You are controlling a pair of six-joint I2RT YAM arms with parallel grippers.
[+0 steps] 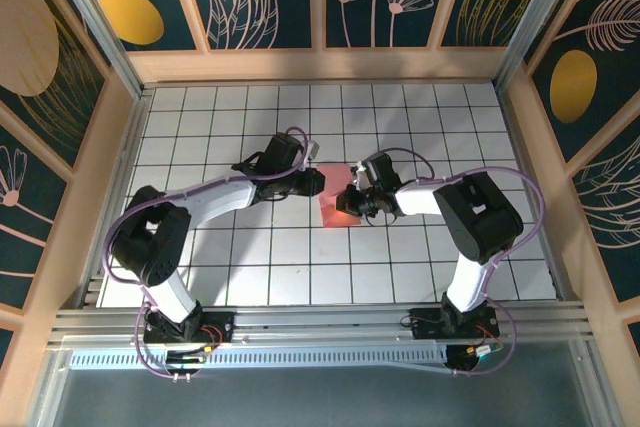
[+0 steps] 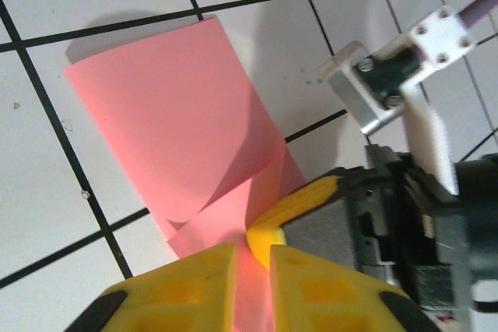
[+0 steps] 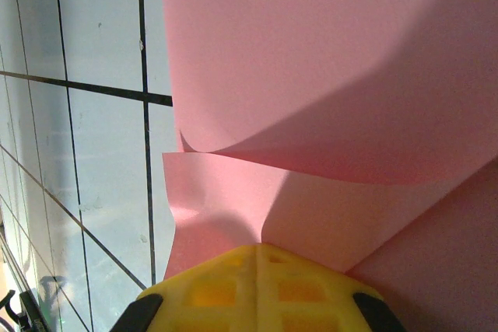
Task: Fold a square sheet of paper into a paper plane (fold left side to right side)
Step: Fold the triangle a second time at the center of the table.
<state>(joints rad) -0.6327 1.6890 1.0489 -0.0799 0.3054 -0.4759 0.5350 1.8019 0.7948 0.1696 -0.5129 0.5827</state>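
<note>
We found the folded square sheet of paper running lengthwise ahead of the left gripper, jaws barely parted at its edge; the closed right gripper pressed alongside.

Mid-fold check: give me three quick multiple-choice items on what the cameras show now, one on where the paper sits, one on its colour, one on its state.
1. Where is the square sheet of paper?
A) between the left pincer and the right pincer
B) at the far left corner
C) on the rail by the arm bases

2. What colour is it?
A) white
B) blue
C) salmon-pink

3. What state is it in?
A) one flat layer
B) folded over, with the upper flap bowed up
C) crumpled into a ball

Answers: 1 A, the top view has it between the two arms' tips. 2 C, it is pink against the white tiles. 3 B, both wrist views show a curved flap over a lower layer.
</note>
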